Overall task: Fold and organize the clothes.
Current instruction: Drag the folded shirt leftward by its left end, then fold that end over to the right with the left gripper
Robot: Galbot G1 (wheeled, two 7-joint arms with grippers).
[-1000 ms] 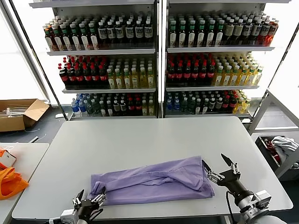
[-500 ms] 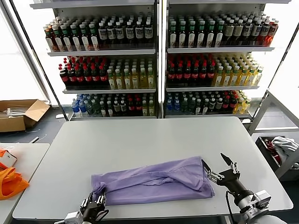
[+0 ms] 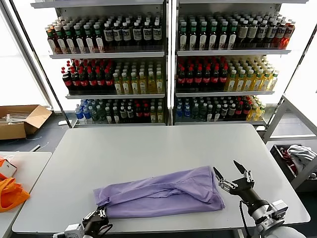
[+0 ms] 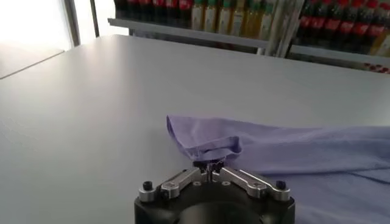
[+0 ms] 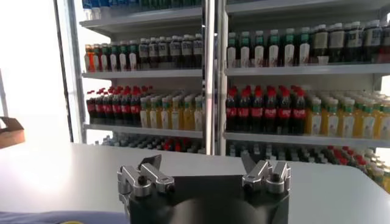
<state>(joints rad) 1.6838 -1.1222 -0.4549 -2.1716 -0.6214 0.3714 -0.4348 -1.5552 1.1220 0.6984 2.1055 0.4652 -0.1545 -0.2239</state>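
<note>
One lavender T-shirt (image 3: 161, 194) on the tabletop (image 3: 148, 148), lying as a long crumpled band along the near edge, running left to right. No print visible on the side facing up.

Left end effector (image 3: 100, 216) at the shirt's near-left corner, fingers pinched together on the fabric edge; in the left wrist view (image 4: 209, 168) the tips meet right on the rolled hem of the shirt (image 4: 286, 152). Cloth at that corner is bunched up slightly at the grip.

Right end effector (image 3: 231, 174) sits just beside the shirt's right end, fingers spread wide, nothing between them, tips pointing away toward the far side. Right wrist view (image 5: 204, 167) shows the same wide gap.

Far side: drink shelves (image 3: 168, 64) full of bottles. Left: cardboard box (image 3: 20, 120) on the floor, orange fabric (image 3: 10, 193) on a side table. Right: white-grey cloth heap (image 3: 299, 152) in a bin.
</note>
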